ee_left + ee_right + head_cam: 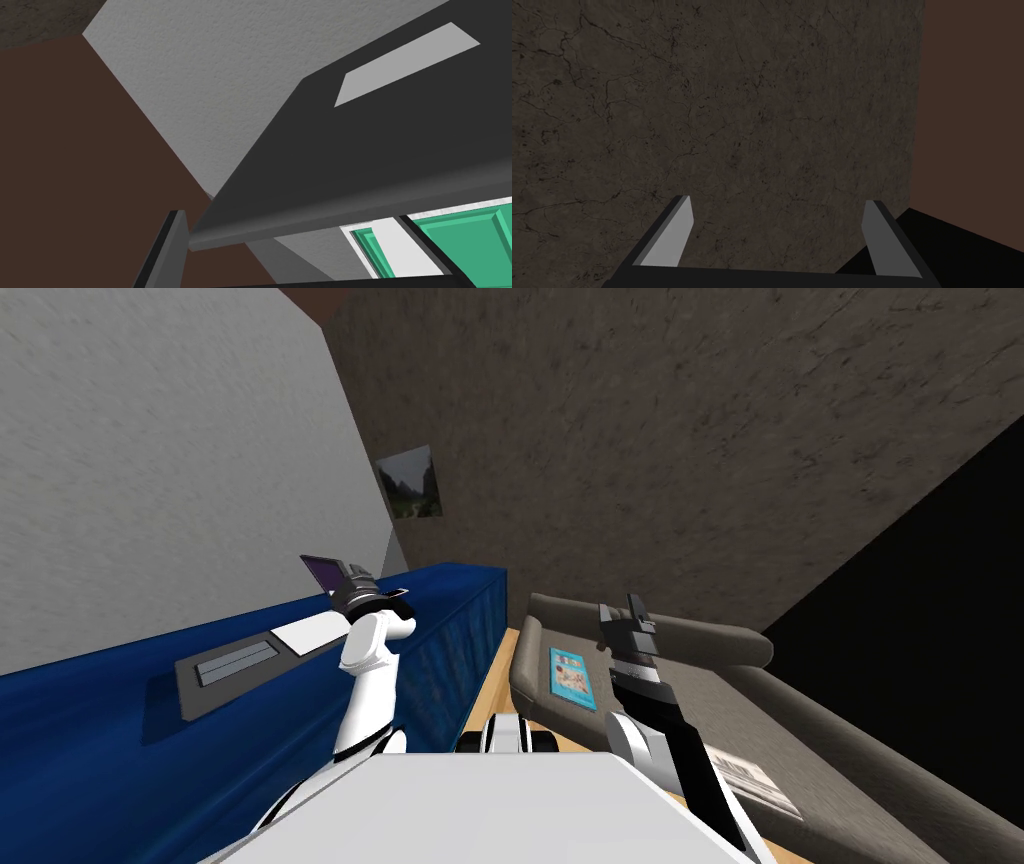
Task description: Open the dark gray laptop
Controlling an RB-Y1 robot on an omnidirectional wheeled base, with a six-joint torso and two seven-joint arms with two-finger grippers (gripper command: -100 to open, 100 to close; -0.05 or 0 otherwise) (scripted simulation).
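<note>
Lifting the lid looks under way: the dark grey laptop (235, 673) lies near the blue tabletop's (100, 698) front edge, its raised lid (380, 130) against the left gripper's (348, 581) parted fingers. Next, I judge, push the lid back. The right gripper (620, 610) hangs idle, fingers apart.

Laptop (380, 140): dark grey shell, smooth, matt, no grain.
Side wall (150, 468), at 10 o'clock: light grey, fine grainy plaster look.
Back wall (650, 438), at 12 o'clock: brown-grey, rough, cracked like stone.
Blue cabinet (80, 738): smooth, faintly streaked.
Sofa (700, 638), at 2 o'clock: dull grey-brown, matt, cloth-like.
Floor (497, 678): pale wood.
</note>
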